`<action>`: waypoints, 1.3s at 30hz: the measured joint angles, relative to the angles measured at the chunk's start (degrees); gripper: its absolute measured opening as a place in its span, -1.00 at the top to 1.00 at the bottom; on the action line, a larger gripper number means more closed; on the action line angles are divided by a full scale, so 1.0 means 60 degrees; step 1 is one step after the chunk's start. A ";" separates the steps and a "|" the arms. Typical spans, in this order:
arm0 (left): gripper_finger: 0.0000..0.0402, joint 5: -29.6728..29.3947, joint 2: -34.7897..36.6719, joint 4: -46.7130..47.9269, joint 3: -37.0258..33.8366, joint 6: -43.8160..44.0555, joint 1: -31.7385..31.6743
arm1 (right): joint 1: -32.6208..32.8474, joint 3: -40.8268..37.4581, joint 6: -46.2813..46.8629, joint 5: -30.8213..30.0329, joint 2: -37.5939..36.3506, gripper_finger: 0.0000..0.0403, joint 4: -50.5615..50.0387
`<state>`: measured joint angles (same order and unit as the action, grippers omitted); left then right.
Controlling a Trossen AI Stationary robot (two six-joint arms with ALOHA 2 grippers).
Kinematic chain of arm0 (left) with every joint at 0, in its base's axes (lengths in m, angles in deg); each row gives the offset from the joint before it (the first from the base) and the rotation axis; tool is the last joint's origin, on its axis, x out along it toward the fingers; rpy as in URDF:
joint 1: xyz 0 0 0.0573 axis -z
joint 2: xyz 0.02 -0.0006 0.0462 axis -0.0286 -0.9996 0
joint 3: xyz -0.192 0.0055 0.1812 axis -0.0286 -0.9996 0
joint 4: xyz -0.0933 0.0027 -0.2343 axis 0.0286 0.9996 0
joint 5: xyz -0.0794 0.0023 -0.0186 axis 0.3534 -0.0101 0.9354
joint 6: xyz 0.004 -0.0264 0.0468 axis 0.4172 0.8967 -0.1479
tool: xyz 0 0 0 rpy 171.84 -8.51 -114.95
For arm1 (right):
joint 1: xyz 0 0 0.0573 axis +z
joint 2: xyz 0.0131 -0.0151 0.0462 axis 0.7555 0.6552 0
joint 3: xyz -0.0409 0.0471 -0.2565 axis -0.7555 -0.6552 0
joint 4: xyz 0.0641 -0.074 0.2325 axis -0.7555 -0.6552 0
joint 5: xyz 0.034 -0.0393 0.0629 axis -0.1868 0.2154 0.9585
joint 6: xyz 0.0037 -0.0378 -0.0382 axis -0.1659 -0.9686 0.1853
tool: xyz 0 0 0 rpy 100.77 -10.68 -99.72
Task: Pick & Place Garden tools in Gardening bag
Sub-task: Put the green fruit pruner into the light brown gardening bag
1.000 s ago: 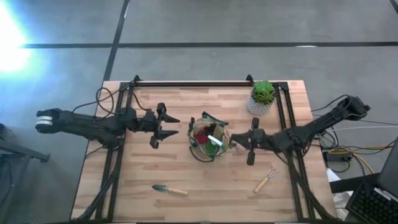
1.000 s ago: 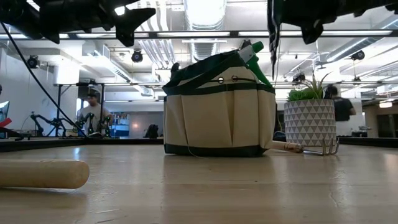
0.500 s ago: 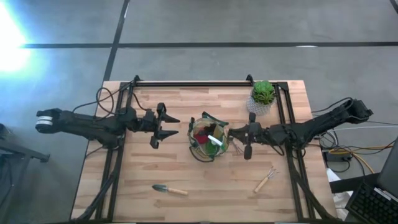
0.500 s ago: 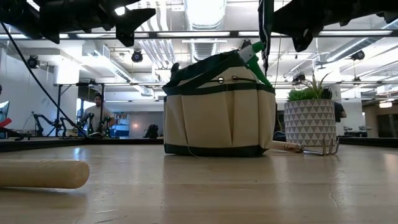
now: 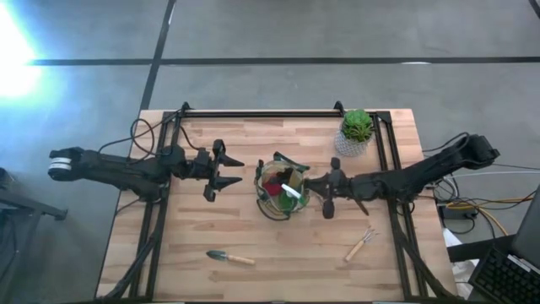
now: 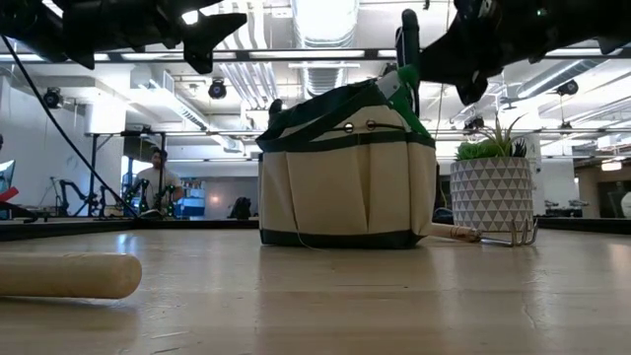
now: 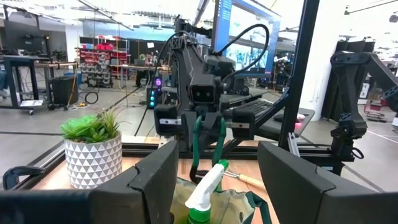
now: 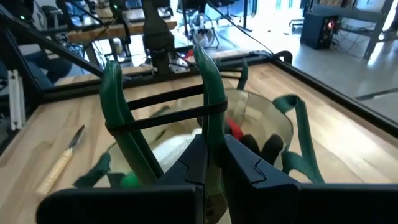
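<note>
From the left of the table we see our left gripper (image 5: 226,170) hanging above the wood with its fingers spread and nothing between them, a little apart from the gardening bag (image 5: 283,187), which sits near the table's middle. Toward the front edge, well apart from that gripper, a wooden-handled trowel (image 5: 229,257) lies flat on the table (image 5: 253,139).

The bag stands upright, beige with dark green trim. In it we make out a green spray bottle (image 5: 291,191) whose white-tipped nozzle pokes above the rim, a red piece (image 5: 272,180) and some dark items we cannot identify.

Just right of the bag, our right gripper (image 5: 314,182) is over its rim, fingers clenched on a green-handled tool (image 8: 208,74); the right wrist view shows the tool, a black band around its two handles, pinched between the two dark fingers, with the bag's open mouth right beyond them. In the low view the gripper (image 6: 409,39) sits above the bag's right shoulder.

On the table behind the bag's right side lies a wooden-handled fork (image 6: 483,235). Another wooden-handled fork (image 5: 360,245) lies toward the front right, well apart from both grippers. A potted plant (image 5: 355,131) in a white pot stands at the far right corner.
</note>
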<state>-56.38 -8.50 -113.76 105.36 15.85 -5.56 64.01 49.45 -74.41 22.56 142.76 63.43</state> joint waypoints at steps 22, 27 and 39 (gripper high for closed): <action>-0.11 0.0003 -0.0004 0.0109 0.0000 0.0160 0.0000 | -0.0124 -0.0226 0.1294 -0.0263 0.0675 0.93 0.0080; -0.11 0.0004 -0.0004 0.0109 0.0000 0.0160 0.0000 | -0.0124 -0.0344 0.1525 -0.0266 0.0814 0.93 0.0177; -0.11 0.0002 -0.0004 0.0113 0.0000 0.0169 0.0000 | -0.0124 -0.0375 0.2015 -0.0264 0.1691 0.93 0.0447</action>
<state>-56.37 -8.53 -113.09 105.36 16.86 -5.56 63.26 47.20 -62.32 20.98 152.91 66.11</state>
